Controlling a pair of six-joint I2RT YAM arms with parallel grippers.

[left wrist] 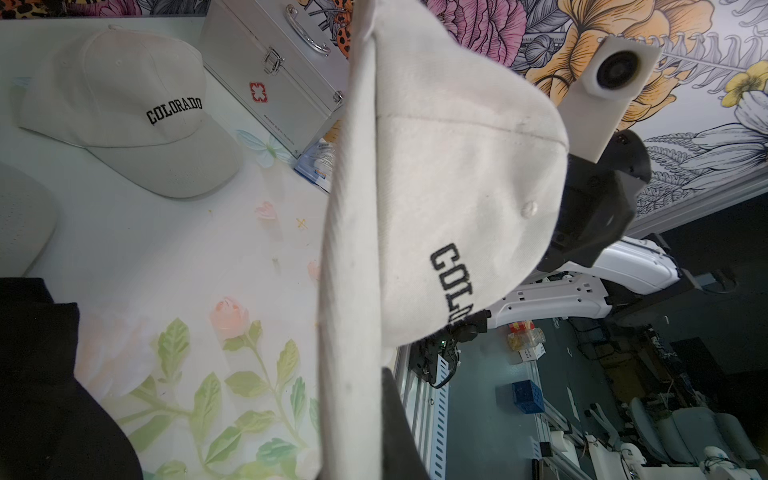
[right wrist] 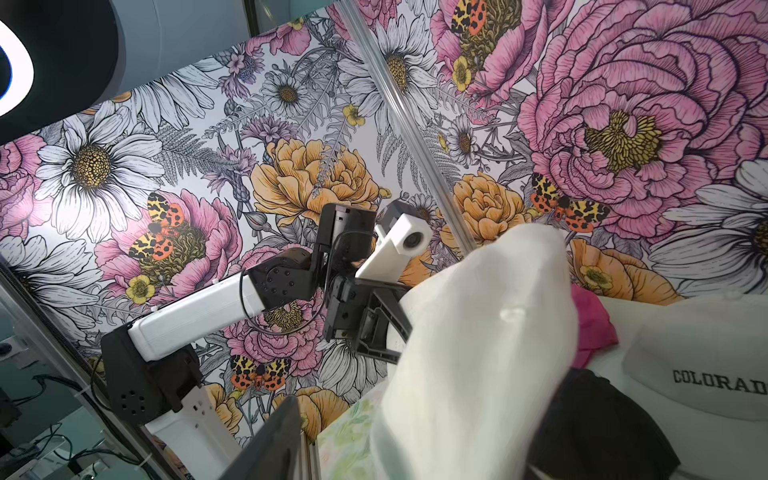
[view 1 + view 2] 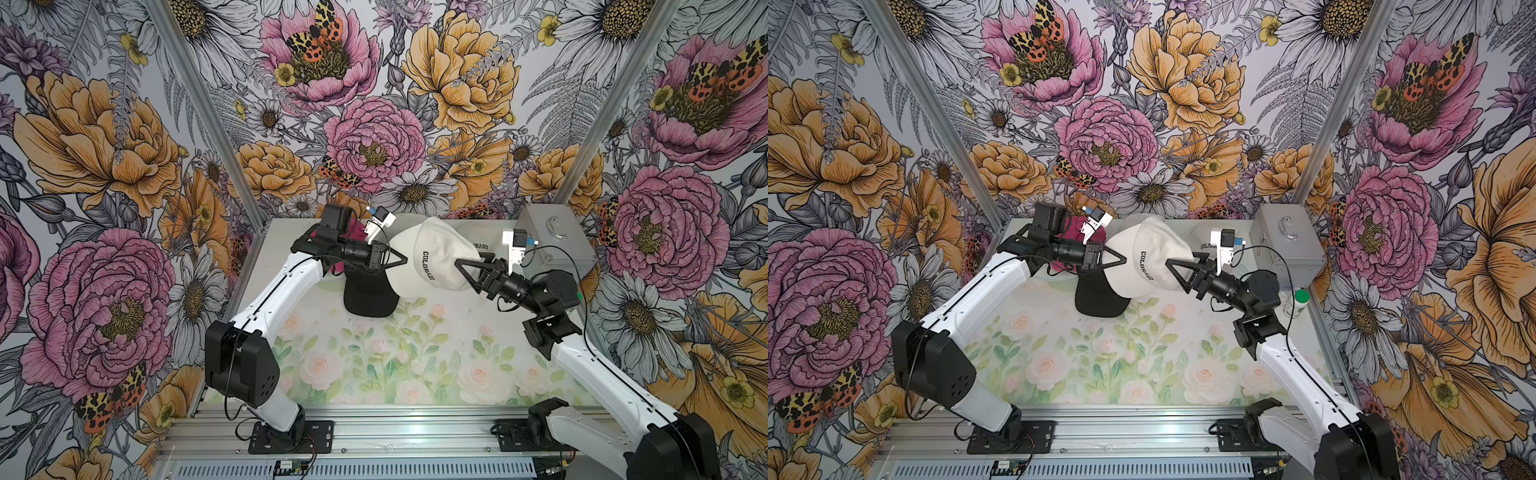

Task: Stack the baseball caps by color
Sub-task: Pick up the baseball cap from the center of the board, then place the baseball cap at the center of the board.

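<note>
Floral wallpaper walls in a table (image 3: 415, 365) printed with pale roses. We show the left gripper (image 3: 404, 260) pinched fully closed on the brim of a cream cap (image 3: 436, 253) lettered COLORADO. In the left wrist view that brim (image 1: 353, 291) runs edge-on down to the jaws. This cap hangs above the table, apart from the silver metal case (image 3: 557, 237) on the side facing the left arm.

The right gripper (image 3: 459, 264) meets the same cap's crown from the case's side. In the right wrist view the blurred fabric (image 2: 478, 353) hides one finger, so we cannot tell just how wide the jaws stand, but they are open and do not grip.

A black cap (image 3: 368, 297) lies on the table partly under the held cap, farther from the case. A pink cap (image 3: 1077, 232) sits behind the left wrist, farthest from the case. A second cream cap (image 1: 124, 104) rests on the table just beside the case, between it and the held cap. A white green-lidded bottle (image 3: 1298, 303) stands near the case, toward the arm bases.
</note>
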